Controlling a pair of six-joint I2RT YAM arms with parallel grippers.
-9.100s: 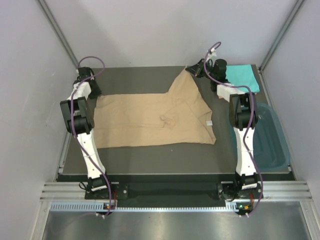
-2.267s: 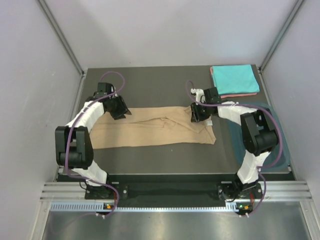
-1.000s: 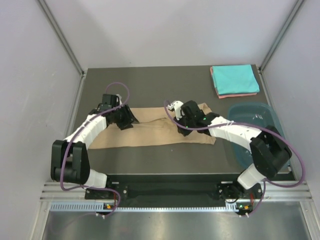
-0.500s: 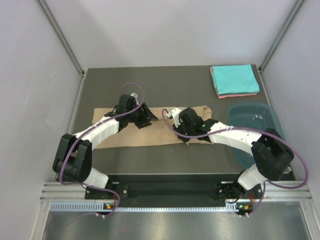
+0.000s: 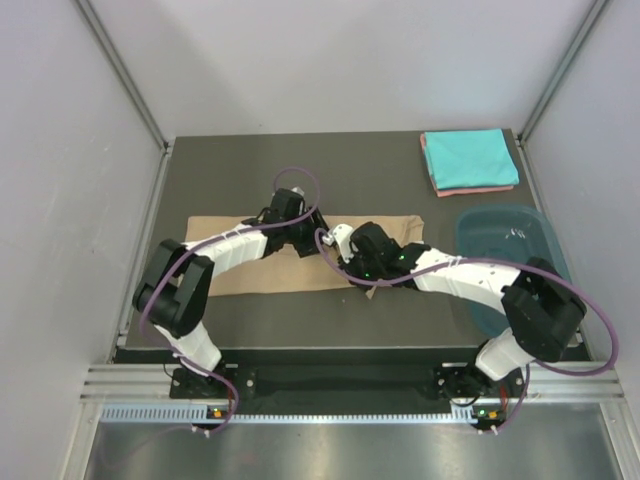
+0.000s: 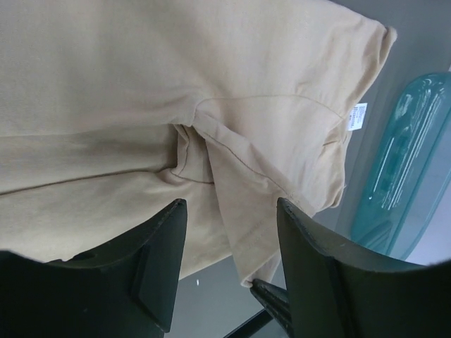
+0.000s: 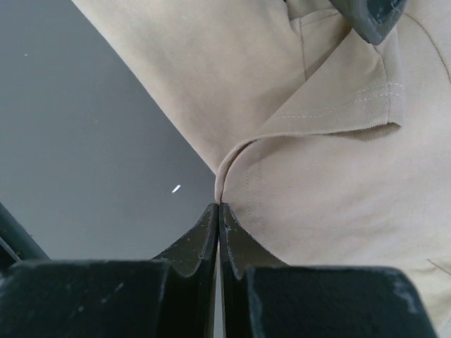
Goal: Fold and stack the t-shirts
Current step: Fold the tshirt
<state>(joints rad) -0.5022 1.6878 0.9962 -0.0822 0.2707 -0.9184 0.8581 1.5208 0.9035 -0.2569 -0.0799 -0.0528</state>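
Right pincer (image 7: 219, 211) pinches shut on the tan t-shirt (image 5: 255, 275) lying across the counter (image 5: 300, 170); left pincer (image 6: 229, 236) gapes partly open above it. I'd let go of that edge here, low, keeping edges aligned, without bunching.

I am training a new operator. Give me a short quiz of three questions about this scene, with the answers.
1. True or false: the left hand is open over the tan shirt.
2. What lies on the pink shirt? A tan shirt; B turquoise shirt; C nothing.
3. Which hand is shut on the tan shirt?

Key: 1 true. 2 B. 3 the right hand, at the shirt's near edge.
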